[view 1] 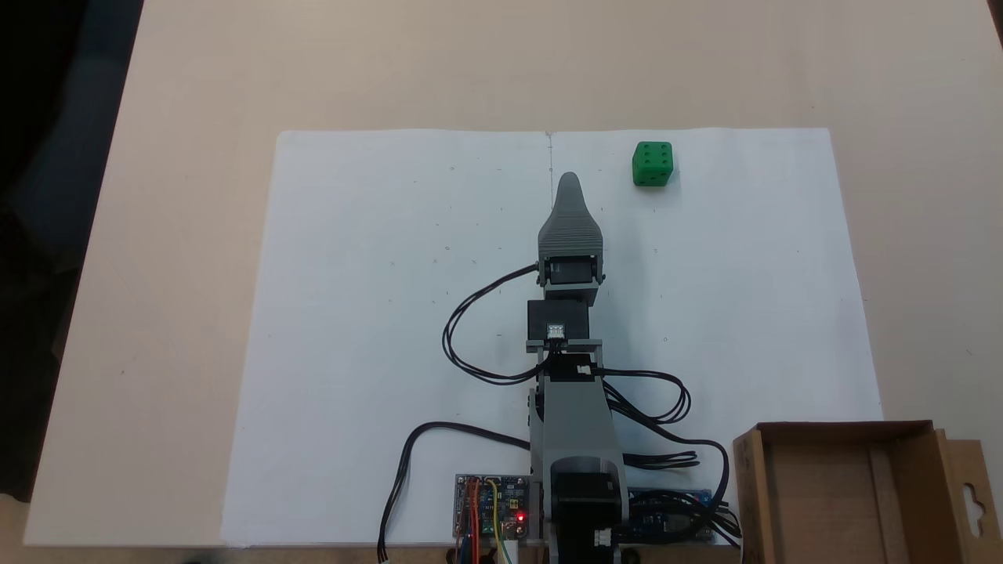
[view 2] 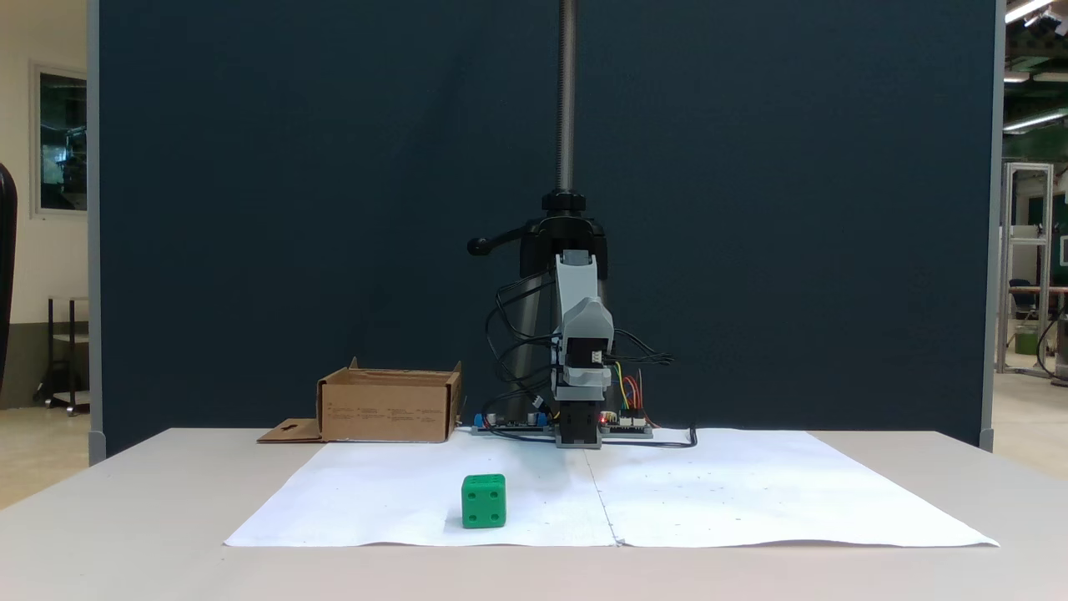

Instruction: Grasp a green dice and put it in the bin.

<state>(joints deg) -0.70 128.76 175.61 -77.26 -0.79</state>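
The green dice (view 1: 653, 164) (view 2: 483, 502) rests on the white paper sheet, by itself and untouched. In a fixed view from above it lies up and to the right of my gripper (view 1: 570, 182), about a dice-width of paper beyond the tip. The arm is folded over its base, and the gripper (view 2: 586, 322) points out along the sheet's centre line. A single grey jaw tip shows, so the gap between the jaws stays hidden. The bin (view 1: 831, 430) (view 2: 384, 409), a low brown cardboard box with an inner divider, stands beside the arm's base.
The white paper sheet (view 1: 376, 313) covers the middle of the beige table (view 1: 196, 94). Black cables (view 1: 470, 345) loop around the arm, and circuit boards (view 1: 494, 505) sit at its base. The bin's side flap (view 1: 972, 493) lies flat. A dark partition (view 2: 292, 209) stands behind.
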